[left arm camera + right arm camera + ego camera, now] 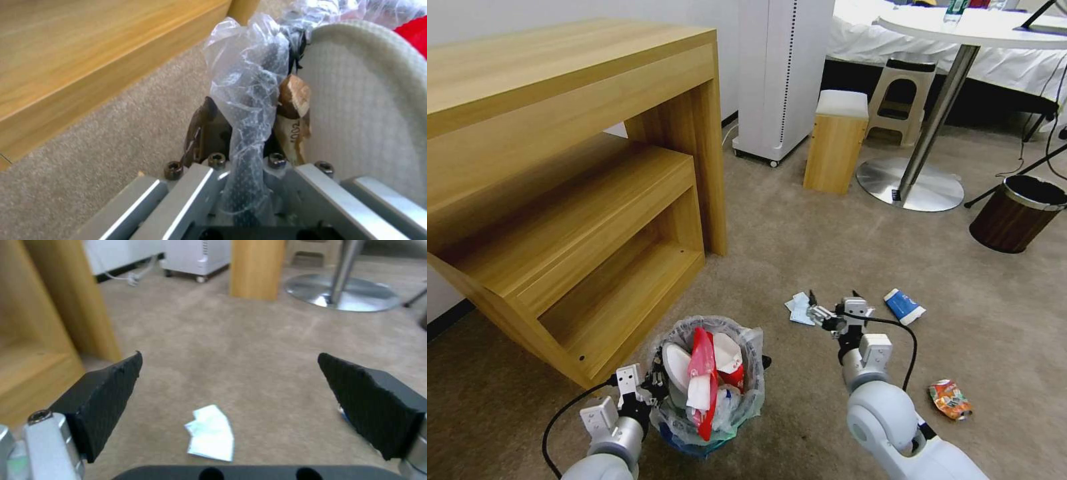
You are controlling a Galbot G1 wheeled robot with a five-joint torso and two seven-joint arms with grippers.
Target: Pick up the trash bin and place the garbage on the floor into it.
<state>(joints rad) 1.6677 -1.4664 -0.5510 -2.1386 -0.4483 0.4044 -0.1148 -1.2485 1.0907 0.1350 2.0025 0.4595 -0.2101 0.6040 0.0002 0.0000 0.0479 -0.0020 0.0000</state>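
Observation:
The trash bin (751,395), black mesh lined with a clear bag, sits low in front of me on the carpet. It is stuffed with white slippers (675,365) and red wrappers (702,360). My left gripper (652,385) is shut on its rim; in the left wrist view the left gripper (242,128) pinches bag and rim (249,83), with a wooden stick (294,98) and a slipper (369,113) just inside. My right gripper (832,299) hangs open over a light-blue mask (798,310). In the right wrist view the mask (211,435) lies flat between the fingers (111,396) of the right gripper (230,365).
A blue-white packet (904,306) and a crushed orange can (951,399) lie on the carpet to the right. A wooden shelf unit (574,200) stands at the left. A brown bin (1017,213), a table base (910,183) and a wooden stool (836,141) stand farther back.

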